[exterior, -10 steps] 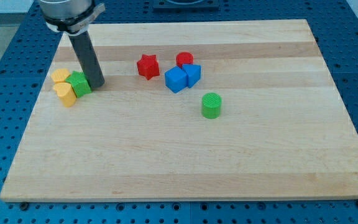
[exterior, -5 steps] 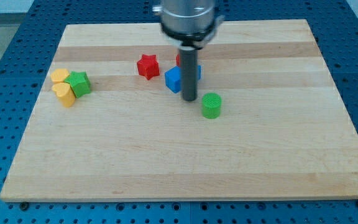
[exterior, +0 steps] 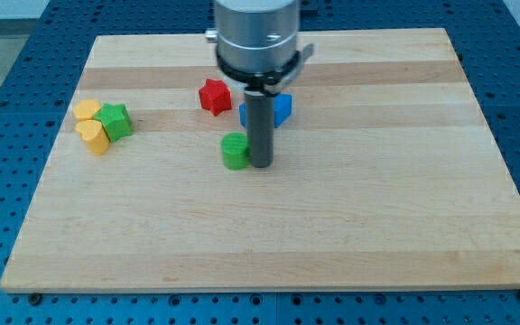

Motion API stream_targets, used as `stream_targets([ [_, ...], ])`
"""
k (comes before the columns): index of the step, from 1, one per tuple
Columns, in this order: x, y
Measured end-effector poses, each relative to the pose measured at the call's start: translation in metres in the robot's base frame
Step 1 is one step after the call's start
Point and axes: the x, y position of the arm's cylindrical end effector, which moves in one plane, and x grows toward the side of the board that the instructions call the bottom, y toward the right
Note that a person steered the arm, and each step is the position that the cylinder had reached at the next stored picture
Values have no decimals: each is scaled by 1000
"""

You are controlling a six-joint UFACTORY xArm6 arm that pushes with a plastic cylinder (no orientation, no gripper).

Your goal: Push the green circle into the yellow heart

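Note:
The green circle [exterior: 235,151] stands near the middle of the wooden board [exterior: 269,226]. My tip [exterior: 261,164] touches its right side. The yellow heart [exterior: 94,136] lies at the view's left, far from the circle, next to a yellow block [exterior: 86,111] and a green block [exterior: 115,120]. The rod rises from the tip toward the view's top and hides part of the blocks behind it.
A red star [exterior: 212,96] lies above the green circle. A blue block [exterior: 281,108] shows to the right of the rod, and a second blue block [exterior: 245,115] is partly hidden behind it. The board's edges meet a blue perforated table.
My tip went from the left cluster to the green circle's right side, then pushed the circle leftward by roughly 80 pixels. The red round block is now hidden behind the rod.

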Motion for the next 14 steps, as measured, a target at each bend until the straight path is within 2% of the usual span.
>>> stream_targets([
  [2,0,-1],
  [4,-10,-68],
  [5,-16,-69],
  [6,-17,0],
  [7,-28,-5],
  [9,-30,-107],
  [10,-29,-110],
  [11,-43,-67],
  [12,-71,-74],
  [14,-61,-126],
])
